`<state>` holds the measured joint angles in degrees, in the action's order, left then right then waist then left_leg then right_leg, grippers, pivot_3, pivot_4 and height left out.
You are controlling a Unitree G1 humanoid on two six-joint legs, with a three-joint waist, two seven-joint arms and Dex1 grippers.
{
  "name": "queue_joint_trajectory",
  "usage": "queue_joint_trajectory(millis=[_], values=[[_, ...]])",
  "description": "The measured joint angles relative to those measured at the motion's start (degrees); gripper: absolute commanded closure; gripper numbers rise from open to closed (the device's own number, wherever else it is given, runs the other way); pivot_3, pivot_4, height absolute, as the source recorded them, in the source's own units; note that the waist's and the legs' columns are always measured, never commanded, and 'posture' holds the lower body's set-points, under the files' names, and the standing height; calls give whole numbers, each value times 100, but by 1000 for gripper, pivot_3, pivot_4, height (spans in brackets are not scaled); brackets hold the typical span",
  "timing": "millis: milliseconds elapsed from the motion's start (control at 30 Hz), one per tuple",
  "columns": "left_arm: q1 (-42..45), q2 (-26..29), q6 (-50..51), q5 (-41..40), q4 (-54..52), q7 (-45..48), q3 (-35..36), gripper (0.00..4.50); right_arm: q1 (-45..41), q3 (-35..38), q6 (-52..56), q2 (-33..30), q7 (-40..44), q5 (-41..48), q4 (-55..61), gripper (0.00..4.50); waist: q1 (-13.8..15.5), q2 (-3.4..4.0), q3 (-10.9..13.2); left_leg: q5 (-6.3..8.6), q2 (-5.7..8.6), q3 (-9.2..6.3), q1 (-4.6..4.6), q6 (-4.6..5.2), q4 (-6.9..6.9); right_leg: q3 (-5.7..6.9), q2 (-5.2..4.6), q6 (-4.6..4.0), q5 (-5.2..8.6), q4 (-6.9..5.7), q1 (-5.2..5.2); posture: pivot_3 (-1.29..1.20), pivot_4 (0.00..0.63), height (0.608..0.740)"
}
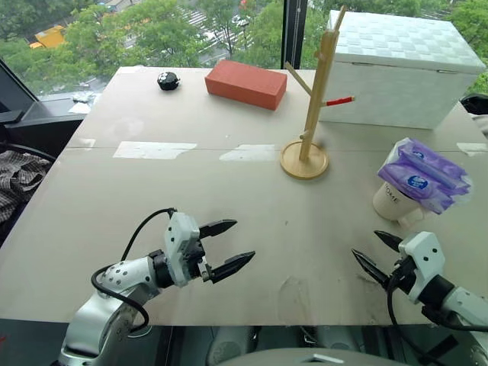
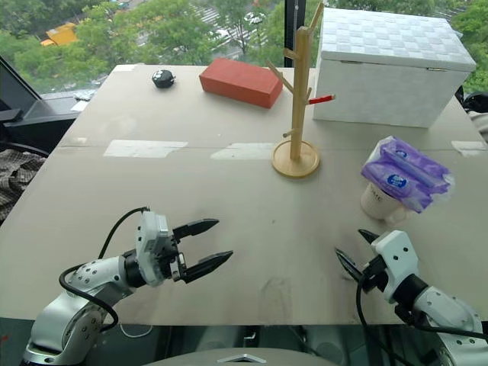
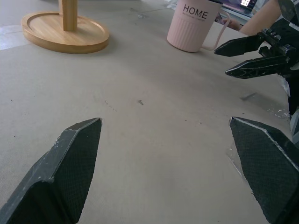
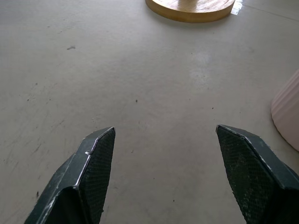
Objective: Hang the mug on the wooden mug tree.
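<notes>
The cream mug (image 1: 391, 200) with "HOME" lettering stands upright at the table's right side, its top covered by a purple tissue packet (image 1: 423, 174). From the left wrist view the mug (image 3: 194, 25) shows its handle toward my right gripper (image 3: 221, 62). The wooden mug tree (image 1: 316, 91) stands mid-table on its round base (image 1: 303, 160), with a red-tipped peg pointing right. My right gripper (image 1: 365, 244) hovers open just in front of the mug, empty. My left gripper (image 1: 242, 241) is open and empty near the front edge, pointing right.
A red brick (image 1: 245, 83) and a small black object (image 1: 168, 80) lie at the table's far side. A large white box (image 1: 400, 69) stands at the back right, behind the mug tree. Open tabletop (image 1: 152, 191) lies between my grippers and the tree.
</notes>
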<state>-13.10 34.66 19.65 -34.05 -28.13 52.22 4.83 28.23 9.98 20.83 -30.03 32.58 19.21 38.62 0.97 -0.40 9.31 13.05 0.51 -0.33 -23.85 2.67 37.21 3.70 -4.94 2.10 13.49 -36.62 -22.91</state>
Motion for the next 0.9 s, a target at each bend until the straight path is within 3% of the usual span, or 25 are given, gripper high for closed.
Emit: queue_joint_trajectory(millis=[67,200,433,533,600,700,900], values=[[47,-3,12,-5,15,7,-14,0,-21,-2,0,40,-40,-8,8,1056,2,0,1,0,0,1,0,0,-1,0,0,-4,-2,0,0,0,150,740],[1208,-31,176,-255,308,325,-199,0,-140,-328,18,697,-737,-308,291,1056,103,3,0,-1,-3,-6,1,0,7,8,11,11,7,-10,-7,0,150,740],[1538,24,80,-191,699,983,-566,0,971,-129,-135,1128,-1202,-514,1050,1056,82,13,-2,0,-5,17,3,1,4,-16,12,13,8,-8,-9,0,150,740],[1671,41,76,-210,759,1215,-610,0,728,203,-44,508,-992,-61,1767,1056,7,9,-4,0,-7,17,12,0,9,-15,12,14,7,-10,-6,0,150,740],[1781,75,35,-202,923,1434,-675,0,50,719,300,-133,-999,390,1914,1056,-29,2,-2,0,-10,18,16,0,19,-12,13,12,5,-10,-2,0,150,740],[1891,132,-97,-183,1155,1692,-690,0,-636,1658,1133,-1428,-747,816,1921,81,8,2,-1,-1,-8,17,14,2,19,-3,10,4,0,-12,0,0,150,740],[1914,196,-272,-108,1315,1820,-596,0,-1847,2146,2318,-2870,-467,912,1360,28,62,-3,3,-1,-13,19,-2,2,3,-4,33,-22,-11,0,-6,0,150,740]])
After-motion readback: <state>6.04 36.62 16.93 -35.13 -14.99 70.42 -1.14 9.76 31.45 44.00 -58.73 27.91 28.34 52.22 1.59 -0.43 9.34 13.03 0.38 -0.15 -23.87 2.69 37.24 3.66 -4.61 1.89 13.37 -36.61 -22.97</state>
